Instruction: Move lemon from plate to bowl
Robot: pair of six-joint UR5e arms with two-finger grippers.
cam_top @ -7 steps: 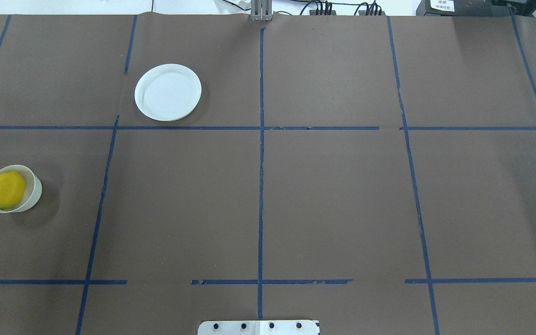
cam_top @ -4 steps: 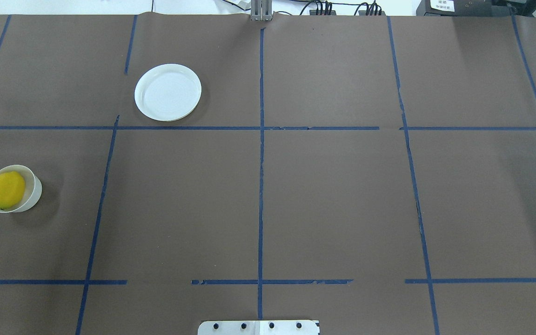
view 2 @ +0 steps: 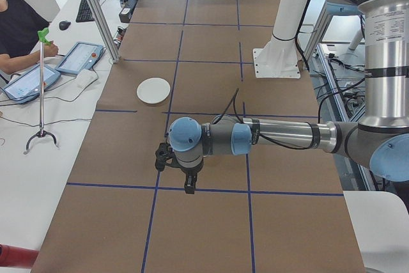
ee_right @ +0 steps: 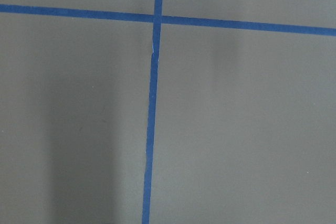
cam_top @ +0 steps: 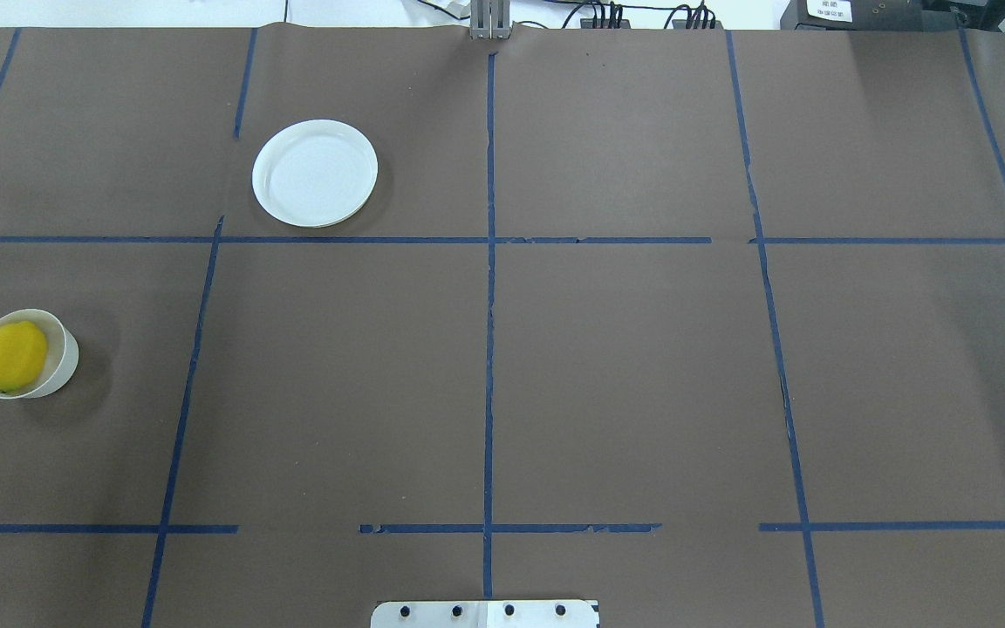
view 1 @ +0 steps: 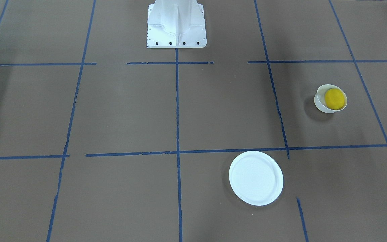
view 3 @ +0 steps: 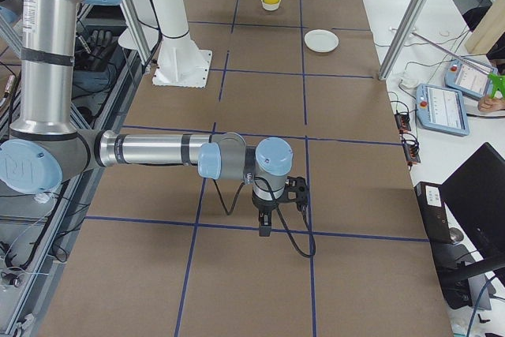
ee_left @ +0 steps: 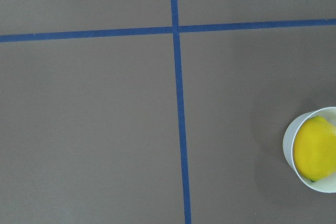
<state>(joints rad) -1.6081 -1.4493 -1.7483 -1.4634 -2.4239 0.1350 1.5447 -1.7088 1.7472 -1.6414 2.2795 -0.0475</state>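
Brown-papered and gridded with blue tape point(cam_top: 488, 349), our table point(cam_top: 625, 375) carries the lemon point(cam_top: 12, 356) inside the bowl point(cam_top: 69, 359) near our left edge, so we judge the move done, while the plate point(cam_top: 315, 173) sits bare, well apart and farther out. Our left gripper point(view 2: 189, 187) hangs above the table beside the bowl and our right gripper point(view 3: 264, 229) hangs over bare paper toward the other end; both hold nothing, though we cannot tell how far either's fingers are parted. Only tape lines lie between the two dishes, with the white pedestal point(view 1: 176, 23) well apart from both.
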